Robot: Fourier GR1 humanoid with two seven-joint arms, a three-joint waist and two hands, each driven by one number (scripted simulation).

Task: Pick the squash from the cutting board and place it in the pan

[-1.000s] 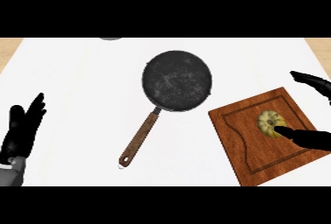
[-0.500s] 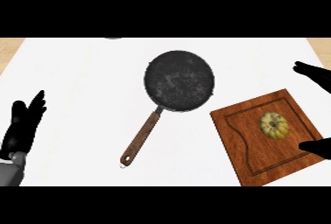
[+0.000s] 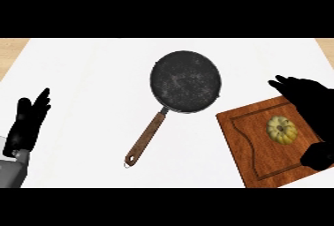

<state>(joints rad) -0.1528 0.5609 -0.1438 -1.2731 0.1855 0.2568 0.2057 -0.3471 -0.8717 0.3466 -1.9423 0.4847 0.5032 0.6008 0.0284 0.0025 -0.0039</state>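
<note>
Right hand (image 3: 312, 99): cut by the view's right edge; the dark fingers, thumb and much of the palm near the cutting board (image 3: 254, 145) show, the wrist side out of frame. It covers the board's upper right corner and right side.

Cutting board: its lower right part runs out of view.

Left hand (image 3: 26, 126): the forearm below it cut off at the lower left corner.

Worktop (image 3: 85, 88): its edges leave the view on both sides.

Squash (image 3: 282, 129) lies on cutting board (image 3: 261, 145) at four o'clock. Right hand (image 3: 312, 103) spread open just beside it, not touching. Pan (image 3: 185, 81) at centre, empty. Left hand (image 3: 26, 126) rests at nine o'clock.
</note>
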